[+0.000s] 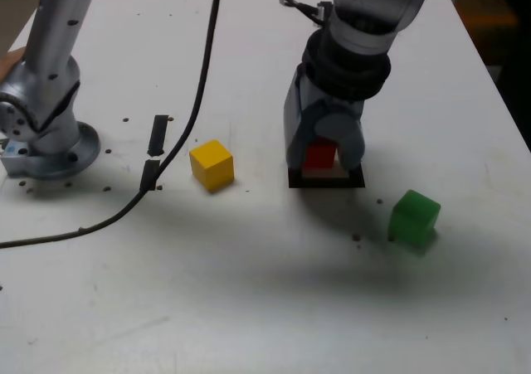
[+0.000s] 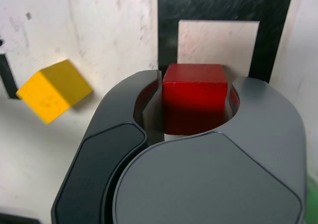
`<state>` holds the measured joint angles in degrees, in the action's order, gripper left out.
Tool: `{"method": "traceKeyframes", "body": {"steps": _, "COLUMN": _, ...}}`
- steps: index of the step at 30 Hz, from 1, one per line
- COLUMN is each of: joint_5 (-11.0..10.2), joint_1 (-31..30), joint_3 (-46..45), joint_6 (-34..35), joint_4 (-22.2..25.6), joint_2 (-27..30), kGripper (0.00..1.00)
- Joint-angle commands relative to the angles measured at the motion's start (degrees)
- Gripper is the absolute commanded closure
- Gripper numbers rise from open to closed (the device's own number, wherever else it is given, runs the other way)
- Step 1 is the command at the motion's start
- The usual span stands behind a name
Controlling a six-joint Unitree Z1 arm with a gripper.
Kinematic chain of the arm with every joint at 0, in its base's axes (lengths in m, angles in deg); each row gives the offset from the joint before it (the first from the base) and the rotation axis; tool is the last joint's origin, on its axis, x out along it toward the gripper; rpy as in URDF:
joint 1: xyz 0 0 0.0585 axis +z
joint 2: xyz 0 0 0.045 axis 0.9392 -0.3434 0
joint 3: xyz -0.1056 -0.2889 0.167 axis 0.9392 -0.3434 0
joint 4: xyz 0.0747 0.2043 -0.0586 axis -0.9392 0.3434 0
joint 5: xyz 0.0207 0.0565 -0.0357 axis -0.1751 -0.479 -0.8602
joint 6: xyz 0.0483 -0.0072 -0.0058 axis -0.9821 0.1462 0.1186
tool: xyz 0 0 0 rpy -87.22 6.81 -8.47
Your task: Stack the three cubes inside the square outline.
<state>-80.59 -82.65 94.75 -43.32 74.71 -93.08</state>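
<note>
- Exterior view: your gripper [image 1: 322, 160] is straight down over the square outline [image 1: 326, 179], jaws on either side of the red cube [image 1: 320, 154]. You see the cube only through the gap between the fingers; whether it sits on the tape or hangs just above, I can't tell from here.
- Same view: the yellow cube [image 1: 211, 164] sits on the white table [image 1: 249, 308] to the exterior view's left of the gripper, well apart from it, near the two short black tape strips [image 1: 154, 152] and the black cable [image 1: 195, 109].
- Same view: the green cube [image 1: 413, 217] is off to the exterior view's right of the outline and nearer the camera, clear of the gripper. Arm base [image 1: 46, 138] is at the far left edge.
- Wrist view: the gripper [image 2: 195, 107] is closed on the red cube [image 2: 195, 104], both fingers pressed against its side faces (one finger [image 2: 151, 110] shows as a grey pad flush with the cube).
- Wrist view: the square outline [image 2: 223, 8] lies just beyond the cube, white centre mostly visible, the cube overlapping its near edge.
- Wrist view: the yellow cube [image 2: 53, 90] is off to one side, tilted in frame, clear of the fingers. A sliver of green [image 2: 313, 199] shows at the frame edge.
</note>
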Motion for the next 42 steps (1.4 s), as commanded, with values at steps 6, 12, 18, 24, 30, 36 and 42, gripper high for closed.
{"method": "traceKeyframes", "body": {"steps": 6, "joint_5": -0.7, "joint_1": 0.9, "joint_3": -1.8, "joint_6": -0.7, "joint_4": -1.9, "joint_2": 0.1, "kGripper": 0.79}}
{"method": "traceKeyframes", "body": {"steps": 12, "joint_5": -0.4, "joint_1": 1.5, "joint_3": -2.9, "joint_6": -1.1, "joint_4": -3.1, "joint_2": 0.1, "kGripper": 0.57}}
{"method": "traceKeyframes", "body": {"steps": 18, "joint_5": -0.2, "joint_1": 1.9, "joint_3": -3.8, "joint_6": -1.9, "joint_4": -4.8, "joint_2": 0.1, "kGripper": 0.36}}
{"method": "traceKeyframes", "body": {"steps": 24, "joint_5": -0.1, "joint_1": 2.2, "joint_3": -5.1, "joint_6": -2.3, "joint_4": -6.9, "joint_2": 0.9, "kGripper": 0.18}}
{"method": "traceKeyframes", "body": {"steps": 30, "joint_5": 0.0, "joint_1": 2.2, "joint_3": -6.1, "joint_6": -1.8, "joint_4": -5.2, "joint_2": 4.2, "kGripper": 0.01}}
{"method": "traceKeyframes", "body": {"steps": 36, "joint_5": 1.5, "joint_1": 1.5, "joint_3": -10.1, "joint_6": -1.1, "joint_4": 0.8, "joint_2": 19.0, "kGripper": 0.00}}
{"method": "traceKeyframes", "body": {"steps": 42, "joint_5": 5.6, "joint_1": 1.2, "joint_3": -16.7, "joint_6": 2.1, "joint_4": 6.7, "joint_2": 27.0, "kGripper": 0.00}}
